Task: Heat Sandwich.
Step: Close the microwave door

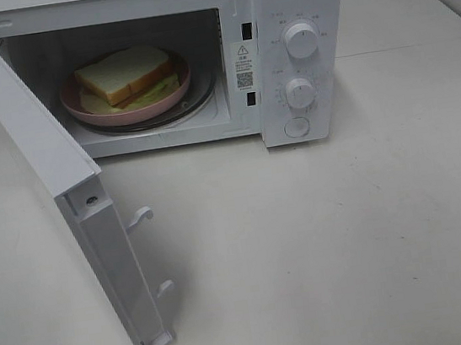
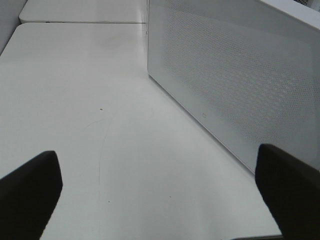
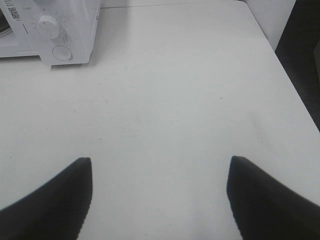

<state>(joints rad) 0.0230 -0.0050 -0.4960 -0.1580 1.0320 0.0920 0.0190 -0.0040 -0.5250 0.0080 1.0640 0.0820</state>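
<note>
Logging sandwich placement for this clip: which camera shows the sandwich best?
The exterior high view: the sandwich lies on the pink plate inside the open microwave. Neither wrist view shows it; the left sees the door, the right the control panel.

A pink plate (image 1: 125,116) sits inside the open microwave (image 1: 294,11) on the table (image 1: 349,233).

I can't read the small sticker (image 1: 242,62) on the white metal microwave (image 1: 332,74); the thick white-bread sandwich (image 1: 126,74) hides the back rim of the round pink plate (image 1: 86,111).
</note>
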